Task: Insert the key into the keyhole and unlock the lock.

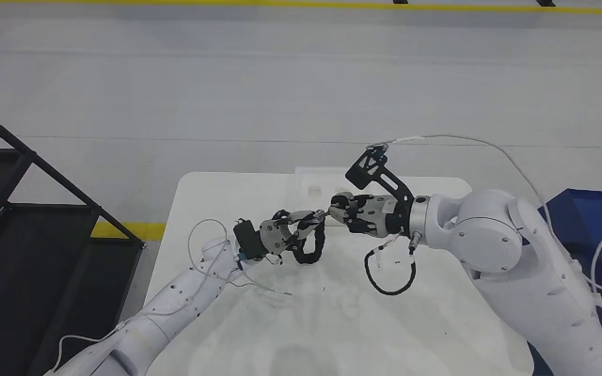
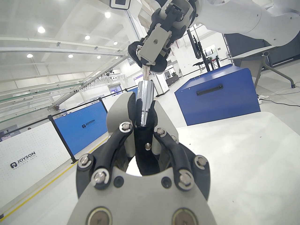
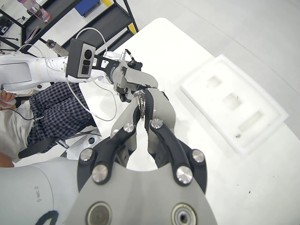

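Observation:
My left gripper [image 2: 141,110] is shut on a chrome cylinder lock [image 2: 144,94], held aslant above the white table [image 1: 310,329]. A black cable loop [image 1: 312,246] of the lock hangs under the left gripper [image 1: 287,228]. My right gripper [image 3: 140,108] is shut on the key's head and ring [image 3: 141,104]. The key blade [image 2: 147,72] points into the open end of the cylinder and its tip touches or enters the keyhole. In the top view the right gripper [image 1: 337,209] meets the left one over the middle of the table.
A white foam tray [image 3: 234,104] with several cut-out pockets lies at the far edge of the table [image 1: 320,174]. A black rack [image 1: 38,254] stands off the table's left side. A blue cabinet [image 2: 218,94] stands beyond the table.

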